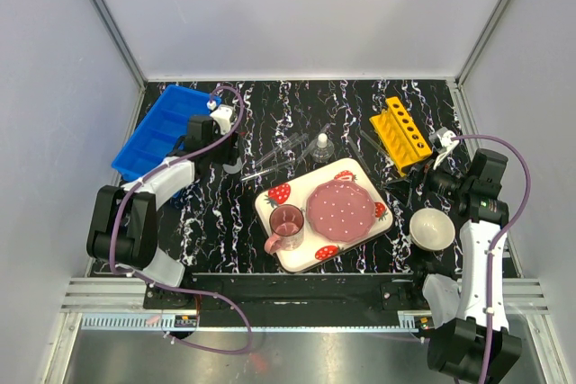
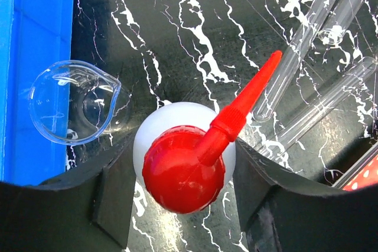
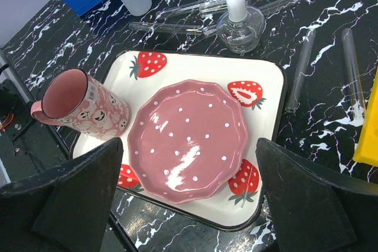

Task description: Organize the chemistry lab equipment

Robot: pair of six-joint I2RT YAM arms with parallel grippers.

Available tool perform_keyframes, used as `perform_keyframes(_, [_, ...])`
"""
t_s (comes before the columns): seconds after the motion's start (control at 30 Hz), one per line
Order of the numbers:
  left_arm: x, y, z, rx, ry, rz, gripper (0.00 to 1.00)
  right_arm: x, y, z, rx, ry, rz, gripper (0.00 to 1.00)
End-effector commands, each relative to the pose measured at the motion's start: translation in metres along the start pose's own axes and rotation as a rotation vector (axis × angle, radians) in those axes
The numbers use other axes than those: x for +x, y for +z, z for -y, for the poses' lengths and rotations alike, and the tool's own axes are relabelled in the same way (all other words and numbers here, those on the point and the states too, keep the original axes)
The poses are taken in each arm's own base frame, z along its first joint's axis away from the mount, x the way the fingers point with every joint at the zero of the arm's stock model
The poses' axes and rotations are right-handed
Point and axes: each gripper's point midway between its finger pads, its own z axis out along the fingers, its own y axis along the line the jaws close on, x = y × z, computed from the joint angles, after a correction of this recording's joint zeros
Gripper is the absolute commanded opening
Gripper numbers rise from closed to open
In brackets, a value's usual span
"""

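My left gripper (image 2: 184, 157) is shut on the white squeeze bottle (image 2: 183, 172), a finger pressed to each side of its body, and its red spout points up and to the right. The bottle stands upright on the table next to the blue bin (image 1: 162, 128). A small clear beaker (image 2: 74, 101) stands upright just left of it. Thin glass tubes (image 2: 313, 22) lie to the right. The flask (image 1: 321, 148) stands behind the tray, and the yellow holed rack (image 1: 400, 135) is at the back right. My right gripper (image 3: 189, 146) hangs open off the tray's right side, holding nothing.
A strawberry-print tray (image 1: 297, 263) with a pink plate (image 1: 342, 206) and pink cup (image 1: 286, 222) fills the table's middle. A larger white bowl (image 1: 432, 228) sits by the right arm. More tubes (image 3: 298, 72) lie between tray and rack.
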Motion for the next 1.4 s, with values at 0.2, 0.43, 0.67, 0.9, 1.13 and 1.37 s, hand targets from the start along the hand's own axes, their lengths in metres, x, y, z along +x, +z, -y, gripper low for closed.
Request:
perform_keyframes(0.2, [-0.049, -0.032, 0.018, 0.082, -0.083, 0.06, 0.42, -0.008, -0.003, -0.003, -0.004, -0.055, 0.024, 1.0])
perform_keyframes(0.43, [-0.051, -0.073, -0.018, 0.205, -0.469, -0.047, 0.38, -0.009, -0.004, -0.004, -0.004, -0.061, 0.026, 1.0])
perform_keyframes(0.67, [-0.067, -0.099, -0.083, 0.198, -0.816, -0.019, 0.38, -0.009, -0.004, -0.005, -0.01, -0.061, 0.026, 1.0])
perform_keyframes(0.9, [-0.087, -0.112, -0.144, 0.09, -0.925, 0.077, 0.38, -0.008, -0.004, -0.007, -0.021, -0.06, 0.027, 1.0])
perform_keyframes(1.13, [-0.06, -0.092, -0.179, -0.017, -0.992, 0.02, 0.38, -0.008, -0.004, -0.009, -0.029, -0.059, 0.029, 1.0])
perform_keyframes(1.37, [-0.044, -0.071, -0.195, -0.054, -1.015, -0.036, 0.41, -0.008, -0.004, -0.01, -0.036, -0.058, 0.03, 1.0])
